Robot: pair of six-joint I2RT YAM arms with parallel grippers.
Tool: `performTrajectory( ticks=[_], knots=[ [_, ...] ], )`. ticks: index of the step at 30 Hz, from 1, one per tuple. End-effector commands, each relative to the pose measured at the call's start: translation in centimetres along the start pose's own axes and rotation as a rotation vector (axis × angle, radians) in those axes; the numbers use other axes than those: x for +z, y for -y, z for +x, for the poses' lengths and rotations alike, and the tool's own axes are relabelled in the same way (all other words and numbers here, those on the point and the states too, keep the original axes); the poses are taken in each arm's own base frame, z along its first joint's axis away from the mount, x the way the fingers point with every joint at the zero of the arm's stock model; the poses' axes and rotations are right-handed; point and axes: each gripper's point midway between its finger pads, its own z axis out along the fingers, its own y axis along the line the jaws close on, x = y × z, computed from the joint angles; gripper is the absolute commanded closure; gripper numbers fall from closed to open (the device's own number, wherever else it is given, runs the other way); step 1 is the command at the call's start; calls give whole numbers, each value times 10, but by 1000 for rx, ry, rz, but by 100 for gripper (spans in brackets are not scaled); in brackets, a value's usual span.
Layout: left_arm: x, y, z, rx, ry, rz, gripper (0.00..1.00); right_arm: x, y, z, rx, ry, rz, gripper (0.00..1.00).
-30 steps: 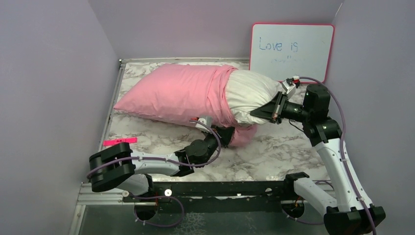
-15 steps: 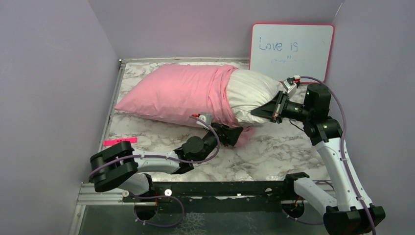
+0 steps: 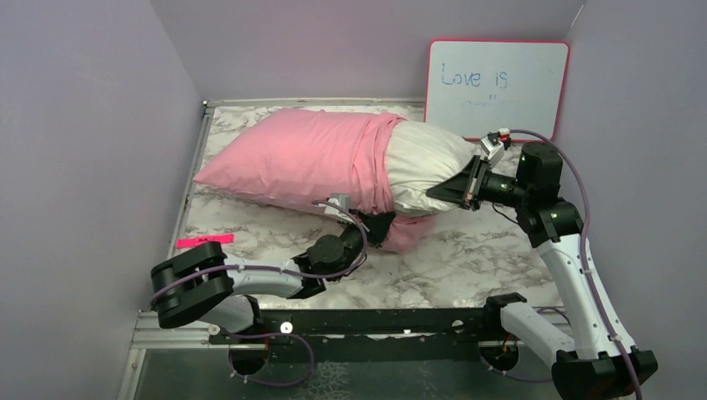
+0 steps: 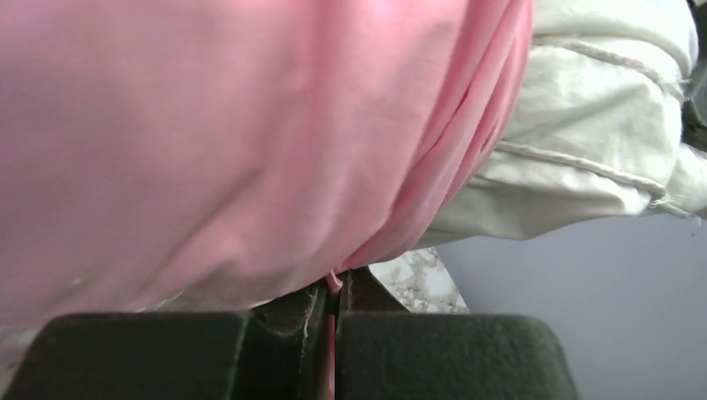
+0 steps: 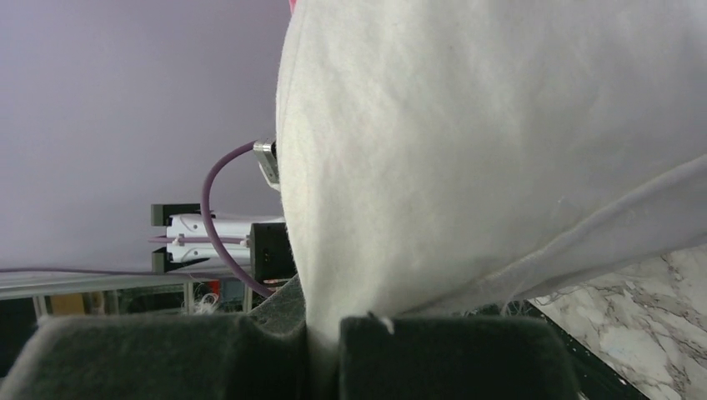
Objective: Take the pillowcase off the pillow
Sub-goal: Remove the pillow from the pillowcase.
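Left hand (image 3: 379,227) reopened, shifted frame-left, now clamped on pillowcase (image 3: 292,158) lower hem; its tips buried in pink folds in top view. Right hand (image 3: 435,193) clenched on bare pillow (image 3: 425,154) end, centre-right on worktop (image 3: 467,258). Rest of pillow hidden inside case.

At the far right corner of the table (image 3: 467,258) a whiteboard (image 3: 498,87) with a pink frame stands upright. On it, in blue marker handwriting, I read "Love is", set toward the upper left of the board. Just under those words runs a second line of writing, much fainter, too pale to read. At the near left edge of the table lies a small bright pink tag (image 3: 204,241) bearing a few dark marks, too small to make out.
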Motion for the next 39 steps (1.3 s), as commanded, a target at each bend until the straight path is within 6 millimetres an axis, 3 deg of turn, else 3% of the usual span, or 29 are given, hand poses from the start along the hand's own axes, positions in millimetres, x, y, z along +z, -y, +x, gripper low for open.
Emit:
performTrajectory(
  ticks=[1, 6, 12, 16, 21, 25, 27, 29, 32, 35, 39],
  knots=[
    [-16, -41, -43, -1, 150, -205, 100, -10, -33, -16, -154, 75, -56, 99],
    [-46, -89, -55, 103, 151, -469, 100, -13, -22, -30, -185, 143, 54, 99],
    [-102, -141, -79, 236, 155, -810, 100, -14, -5, -44, -211, 209, 144, 99],
    [-121, -152, -85, 307, 120, -870, 100, -11, -2, -47, -223, 217, 139, 99],
    [-128, -158, -81, 349, 73, -895, 100, -13, -5, -54, -267, 237, 155, 99],
    [-121, -143, -81, 297, 34, -850, 99, -17, 4, -55, -286, 250, 208, 99],
    [-112, -127, -84, 311, 2, -786, 79, -18, 11, -51, -290, 248, 225, 99],
    [-99, -103, -89, 355, -46, -671, 51, -17, 24, -43, -274, 229, 238, 99],
    [-83, -56, -89, 349, -105, -417, 27, -11, 46, -21, -219, 175, 229, 99],
    [-78, -16, -90, 294, -127, -213, 19, -6, 61, -2, -168, 119, 208, 99],
    [-68, 5, -88, 351, -179, -149, 17, -4, 72, 11, -141, 93, 202, 99]
  ],
)
